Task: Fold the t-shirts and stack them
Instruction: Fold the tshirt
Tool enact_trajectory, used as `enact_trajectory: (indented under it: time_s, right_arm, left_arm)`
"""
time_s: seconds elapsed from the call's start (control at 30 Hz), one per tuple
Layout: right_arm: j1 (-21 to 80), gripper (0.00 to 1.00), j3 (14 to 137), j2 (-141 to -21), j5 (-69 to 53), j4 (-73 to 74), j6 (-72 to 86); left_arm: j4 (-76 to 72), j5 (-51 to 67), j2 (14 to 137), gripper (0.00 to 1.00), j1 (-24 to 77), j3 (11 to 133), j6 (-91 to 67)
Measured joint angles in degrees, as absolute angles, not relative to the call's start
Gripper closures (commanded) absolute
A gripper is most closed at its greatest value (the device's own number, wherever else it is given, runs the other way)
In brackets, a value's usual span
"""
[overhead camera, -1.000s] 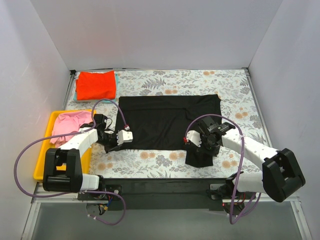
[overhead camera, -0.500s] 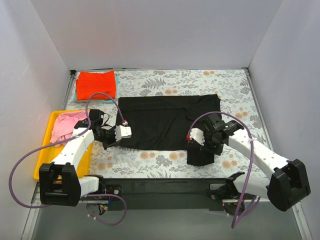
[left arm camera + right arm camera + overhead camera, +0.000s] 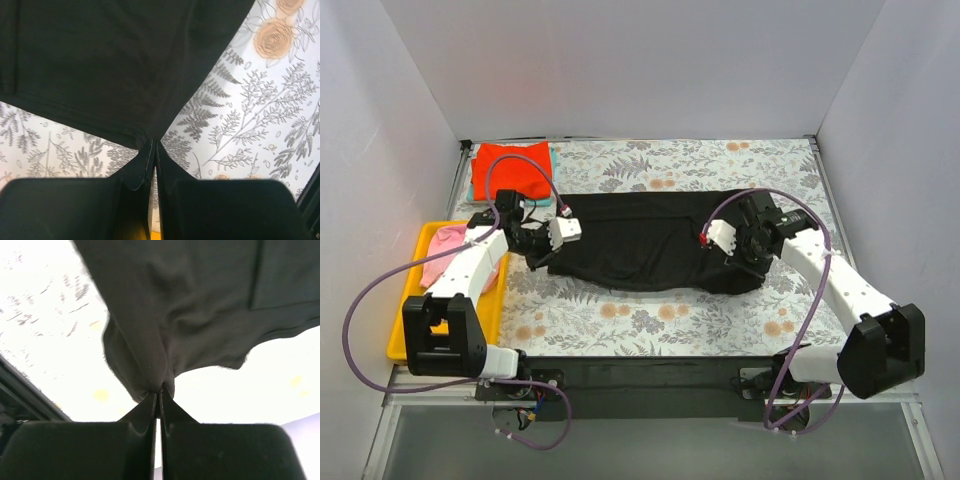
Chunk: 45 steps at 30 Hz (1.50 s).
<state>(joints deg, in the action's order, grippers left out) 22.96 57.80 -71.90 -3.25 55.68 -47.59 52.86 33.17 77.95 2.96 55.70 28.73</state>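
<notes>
Left wrist view: left pincer (image 3: 152,146) clamped on the large black cloth t-shirt (image 3: 110,65), right pincer (image 3: 159,396) likewise (carry both level, at equal pace) so the fold lands straight.

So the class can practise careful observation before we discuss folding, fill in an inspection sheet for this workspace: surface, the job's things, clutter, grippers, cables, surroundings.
Surface: floral table cloth covers the table.
Job's things: black t-shirt mid-table, its near edge lifted at both ends; red-orange t-shirt folded at the far left corner on a teal t-shirt; pink t-shirt crumpled.
Clutter: yellow tray at the left edge, holding the pink t-shirt.
Grippers: left gripper and right gripper each pinch the black t-shirt's edge.
Cables: purple cables loop off both arms.
Surroundings: plain white walls on three sides.
</notes>
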Motion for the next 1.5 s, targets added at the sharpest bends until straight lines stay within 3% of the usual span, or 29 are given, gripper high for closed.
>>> enact_trajectory:
  time_s: [0.73,1.5]
  right_arm:
    - [16.6,0.99,83.9,-98.0,-4.7,55.7,-53.1]
    - [14.3,0.99,93.3,-109.9,-4.7,55.8,-54.0]
  left_arm:
    - [43.9,34.3,96.7,1.00,0.6,69.4,22.4]
    - [41.5,34.3,103.7,1.00,0.5,75.0,21.2]
